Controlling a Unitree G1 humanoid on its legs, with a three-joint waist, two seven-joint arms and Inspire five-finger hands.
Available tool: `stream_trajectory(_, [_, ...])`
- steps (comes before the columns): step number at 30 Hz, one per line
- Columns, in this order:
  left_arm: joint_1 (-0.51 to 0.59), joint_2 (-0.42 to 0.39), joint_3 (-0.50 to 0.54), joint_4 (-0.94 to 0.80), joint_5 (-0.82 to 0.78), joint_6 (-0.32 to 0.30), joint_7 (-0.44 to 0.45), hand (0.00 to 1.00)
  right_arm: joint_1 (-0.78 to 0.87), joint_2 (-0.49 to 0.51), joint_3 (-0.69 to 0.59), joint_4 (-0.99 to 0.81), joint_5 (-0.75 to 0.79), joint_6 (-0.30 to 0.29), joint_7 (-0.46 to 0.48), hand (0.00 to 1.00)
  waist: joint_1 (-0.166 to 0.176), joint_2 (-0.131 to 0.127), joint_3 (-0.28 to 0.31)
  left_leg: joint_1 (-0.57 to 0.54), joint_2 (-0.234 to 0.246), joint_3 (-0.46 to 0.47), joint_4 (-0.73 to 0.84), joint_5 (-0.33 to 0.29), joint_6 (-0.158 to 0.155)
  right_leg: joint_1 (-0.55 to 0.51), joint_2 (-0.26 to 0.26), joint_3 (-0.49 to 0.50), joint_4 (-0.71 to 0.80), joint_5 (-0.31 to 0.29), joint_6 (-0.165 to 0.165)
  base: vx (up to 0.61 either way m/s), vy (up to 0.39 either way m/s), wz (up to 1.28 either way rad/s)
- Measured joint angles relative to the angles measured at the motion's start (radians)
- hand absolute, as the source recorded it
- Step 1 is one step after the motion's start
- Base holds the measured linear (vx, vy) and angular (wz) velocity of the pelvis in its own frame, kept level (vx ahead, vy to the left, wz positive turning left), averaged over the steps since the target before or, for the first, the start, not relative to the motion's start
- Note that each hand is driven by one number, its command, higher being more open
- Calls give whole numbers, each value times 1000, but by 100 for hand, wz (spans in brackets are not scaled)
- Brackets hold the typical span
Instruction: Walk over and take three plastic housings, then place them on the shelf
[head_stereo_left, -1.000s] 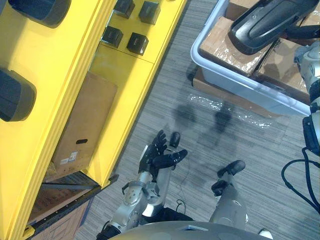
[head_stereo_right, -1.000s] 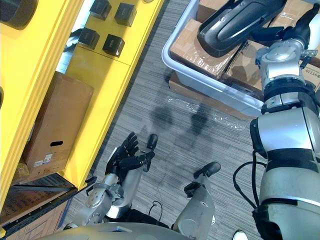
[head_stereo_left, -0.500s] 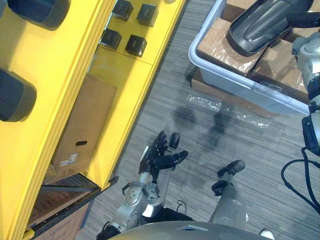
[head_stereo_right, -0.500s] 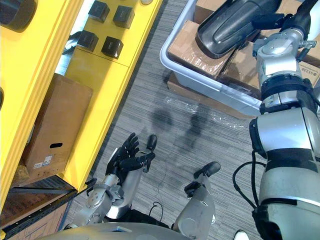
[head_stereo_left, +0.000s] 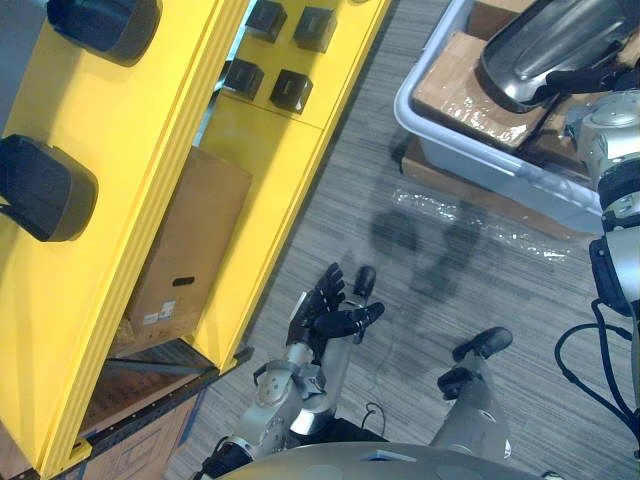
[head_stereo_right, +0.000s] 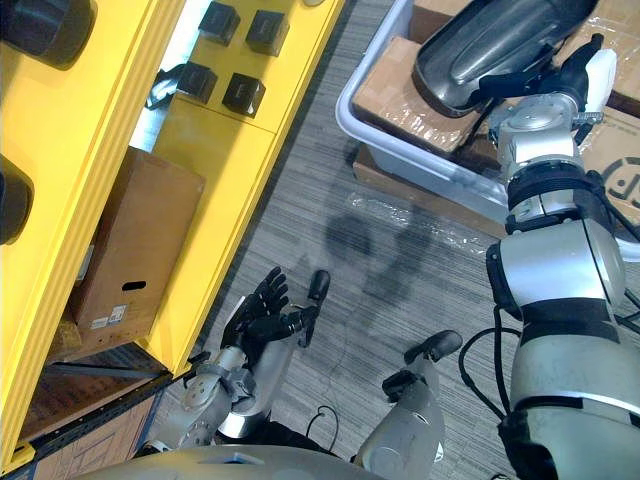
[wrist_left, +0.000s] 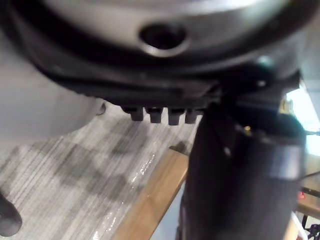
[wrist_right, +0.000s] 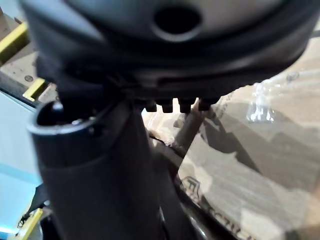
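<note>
While the housing (head_stereo_right: 490, 45) gets reached for:
left hand (head_stereo_left: 325, 315) fingers (head_stereo_left: 325, 290) are kept slack, right hand's (head_stereo_right: 568, 80) are spread open; a grasp is probably needed.

- My right hand (head_stereo_right: 572, 78) has reached in over the bin (head_stereo_right: 420, 152), now at the housing's (head_stereo_right: 490, 45) end.
- My view has shifted a little.

Warehouse: yellow shelving (head_stereo_left: 150, 150), parts bin (head_stereo_left: 480, 160), cardboard boxes (head_stereo_left: 190, 240).
</note>
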Motion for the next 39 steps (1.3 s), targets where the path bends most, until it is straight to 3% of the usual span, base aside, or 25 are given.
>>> stream_trajectory(7, [-1,0,5,22,-29,-28,-18,100,-28,-77,12,4,-35,104,14,0,8,0,0,-13,-4,-10,14,-5,0,1,-2,-12,0,-1,1,-31,18,4])
stream_trajectory(18, [-1,3,46,50,-28,-54,-25,100,-39,-93,36,42,-71,152,28,0,11,-1,1,0,8,-11,14,-7,-3,12,7,-20,8,-7,1,-10,-1,0])
stream_trajectory(21, [0,11,54,55,-28,-54,-26,100,-38,-79,24,68,-74,190,57,0,8,-3,2,21,11,-12,12,-9,-6,25,4,-19,30,-23,0,0,0,0])
stream_trajectory(25, [8,17,69,55,-27,-55,-29,100,-37,-58,-4,87,-179,191,71,0,-5,-11,8,45,14,-11,8,-10,-7,44,4,-19,34,-32,-5,-59,9,-1])
stream_trajectory(30, [22,45,95,45,-26,-61,-29,100,-36,-52,-23,105,-264,159,45,0,-33,-45,32,68,17,-7,-20,5,-10,57,7,-19,29,-30,-4,-56,2,-1])
stream_trajectory(39, [92,49,137,-36,-23,-61,-36,100,-89,-57,-21,57,-476,-78,-153,0,-90,-86,57,137,40,4,-62,13,-21,109,39,-9,-3,-23,3,0,-11,-4])
